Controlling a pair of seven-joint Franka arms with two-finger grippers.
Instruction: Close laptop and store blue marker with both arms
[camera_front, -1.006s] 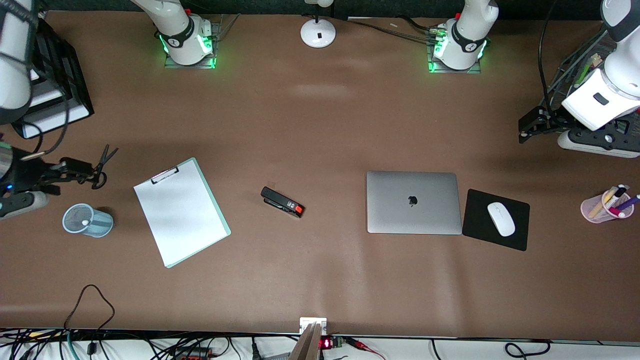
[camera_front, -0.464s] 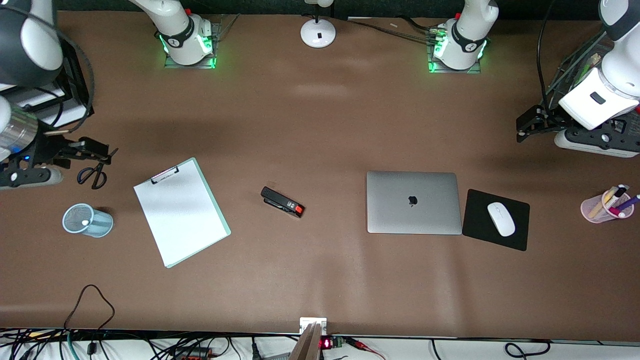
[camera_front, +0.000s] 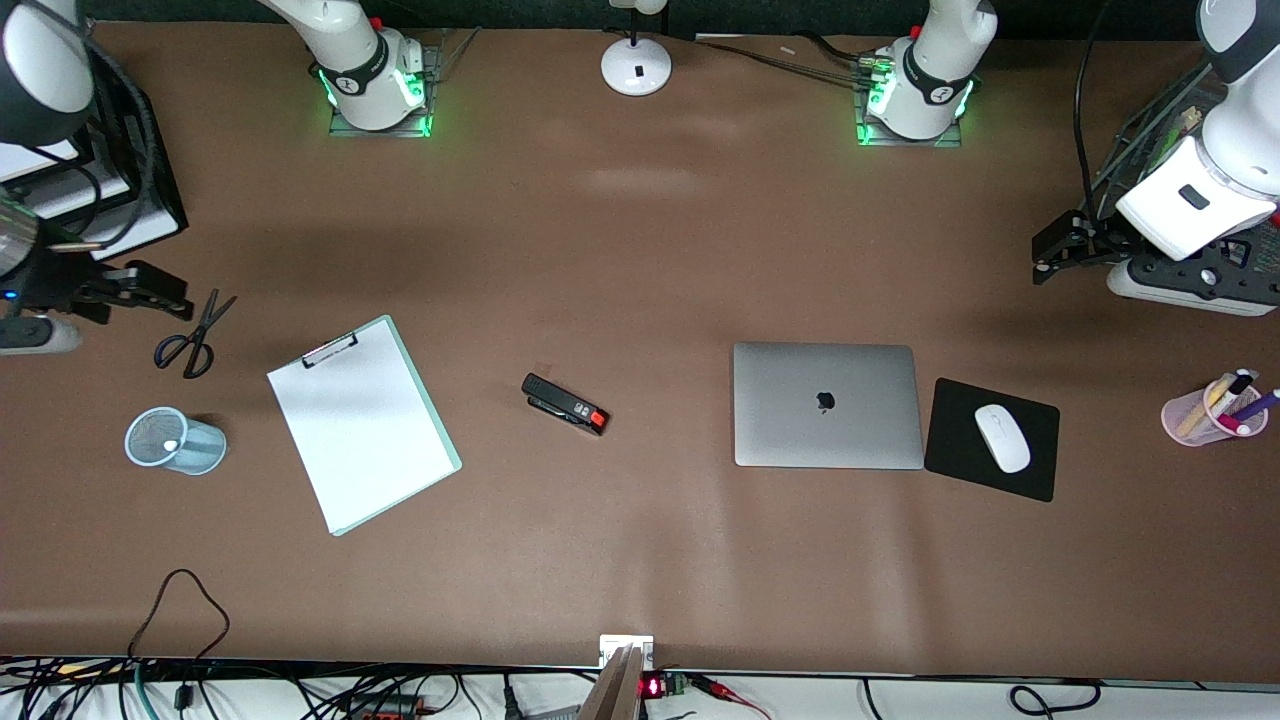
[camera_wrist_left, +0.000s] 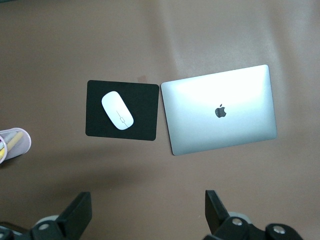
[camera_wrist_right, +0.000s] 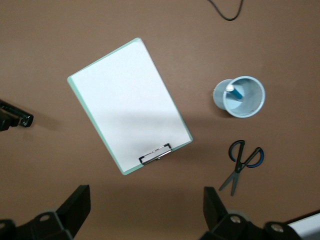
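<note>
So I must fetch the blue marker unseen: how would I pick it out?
Start at the clipboard. Beside it, toward the right arm's end of the table, stands a pale blue mesh cup. The blue marker lies inside, the only thing in it.

A robotics lab staged as an office desk. Two white arms bolted to the brown table (camera_front: 640, 250), with loose cables (camera_front: 180, 620) along its edge. Around them lie a clipboard (camera_front: 362, 424), stapler (camera_front: 565, 404) and laptop (camera_front: 827, 404).
</note>
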